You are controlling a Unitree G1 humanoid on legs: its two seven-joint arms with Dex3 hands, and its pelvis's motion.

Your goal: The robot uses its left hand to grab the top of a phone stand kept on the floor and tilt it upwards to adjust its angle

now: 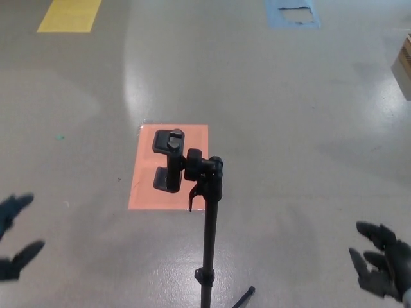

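A black phone stand (207,231) rises from the floor at the bottom middle of the head view. Its phone clamp (168,160) sits at the top, empty, jutting to the left of the joint over an orange floor patch (168,167). My left hand (14,237) shows only at the lower left edge, far left of the clamp, open with fingers spread and holding nothing. My right hand (383,261) is at the lower right corner, open as well, well away from the pole.
A yellow floor patch (69,15) lies at the top left and a blue one (293,12) at the top right. A cardboard box edge (404,65) shows at the right border. One tripod foot (244,296) pokes out near the pole's base.
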